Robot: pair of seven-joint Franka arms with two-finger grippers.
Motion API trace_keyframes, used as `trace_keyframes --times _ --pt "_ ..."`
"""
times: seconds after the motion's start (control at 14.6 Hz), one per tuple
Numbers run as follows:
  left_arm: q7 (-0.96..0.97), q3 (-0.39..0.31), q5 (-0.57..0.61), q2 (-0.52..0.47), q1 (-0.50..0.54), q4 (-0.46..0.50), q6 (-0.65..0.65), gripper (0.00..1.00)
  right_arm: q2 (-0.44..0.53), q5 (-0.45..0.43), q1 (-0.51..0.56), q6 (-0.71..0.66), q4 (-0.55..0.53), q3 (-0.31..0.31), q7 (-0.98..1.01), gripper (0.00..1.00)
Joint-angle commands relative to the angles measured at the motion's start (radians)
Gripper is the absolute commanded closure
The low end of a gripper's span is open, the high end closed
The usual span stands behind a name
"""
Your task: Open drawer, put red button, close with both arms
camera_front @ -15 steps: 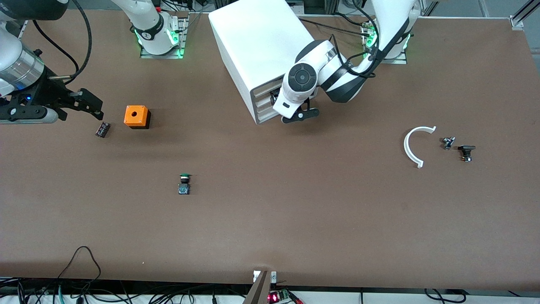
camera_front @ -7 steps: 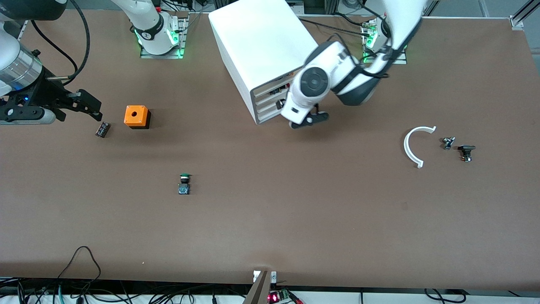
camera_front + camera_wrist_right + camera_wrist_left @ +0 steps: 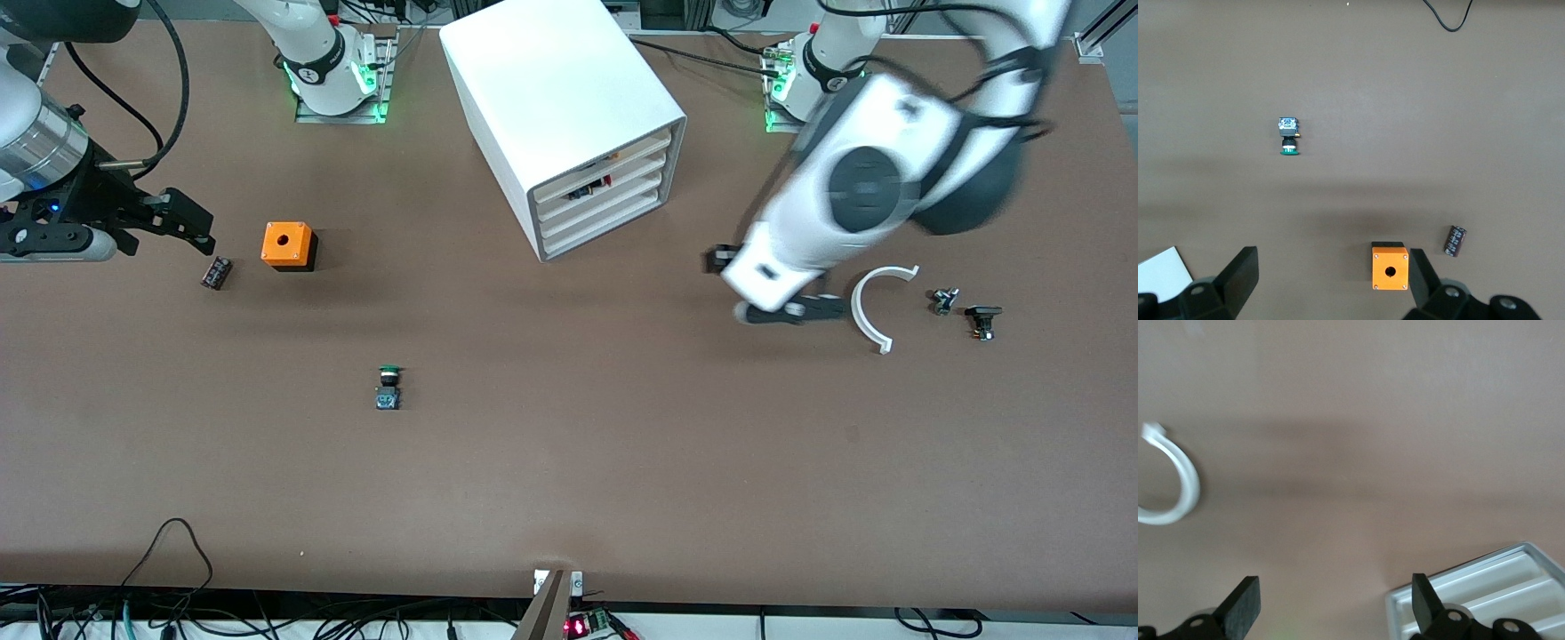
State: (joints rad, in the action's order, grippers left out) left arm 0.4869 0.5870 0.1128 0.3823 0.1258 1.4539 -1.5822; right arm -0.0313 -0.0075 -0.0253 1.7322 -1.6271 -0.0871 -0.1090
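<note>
left hand (image 3: 1331,600) spread wide, holding nothing, over bare tabletop (image 3: 569,480) beside the white arc (image 3: 861,307). drawer (image 3: 636,173) toward the right arm's edge from it, looks pushed in, red button (image 3: 589,188) probably inside. right hand (image 3: 1331,280) also spread, waiting by its edge, well apart from the drawer.

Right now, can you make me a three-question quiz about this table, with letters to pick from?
1. Where is the orange box?
A. toward the right arm's end of the table
B. on top of the cabinet
C. inside a drawer

2. What colour is the cap of the button lying nearest the front camera?
A. yellow
B. green
C. white

3. How are the left gripper's fingers?
A. shut on the white curved piece
B. shut on nothing
C. open

Answers: 1 A, it sits on the table near the right gripper. 2 B, the cap is green. 3 C, the left wrist view shows a wide empty gap.
</note>
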Motion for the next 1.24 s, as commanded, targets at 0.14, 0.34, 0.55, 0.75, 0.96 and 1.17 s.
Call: trace_keyframes --times 0.14,0.34,0.55,0.75,0.96,1.17 --pt "-0.380 -0.098 -0.002 -0.098 0.081 -0.057 0.042 0.00 -0.004 0.001 0.016 -0.014 0.020 -0.013 -0.017 0.00" --pt "-0.623 -0.387 -0.073 -0.256 -0.064 0.070 -0.017 0.00 -0.004 0.001 0.016 -0.014 0.020 -0.013 -0.017 0.00" --pt "-0.715 -0.529 -0.079 -0.377 -0.129 0.232 -0.139 0.00 -0.004 0.001 0.016 -0.016 0.020 -0.013 -0.017 0.00" --pt "-0.581 -0.550 -0.122 -0.393 -0.141 0.266 -0.145 0.00 -0.002 0.001 0.015 -0.016 0.020 -0.013 -0.017 0.00" --pt "-0.503 -0.567 -0.182 -0.395 -0.155 0.263 -0.133 0.00 -0.002 0.001 0.015 -0.016 0.020 -0.013 -0.017 0.00" --pt "-0.570 -0.578 -0.139 -0.399 -0.155 0.255 -0.130 0.00 -0.002 0.001 0.015 -0.016 0.020 -0.013 -0.017 0.00"
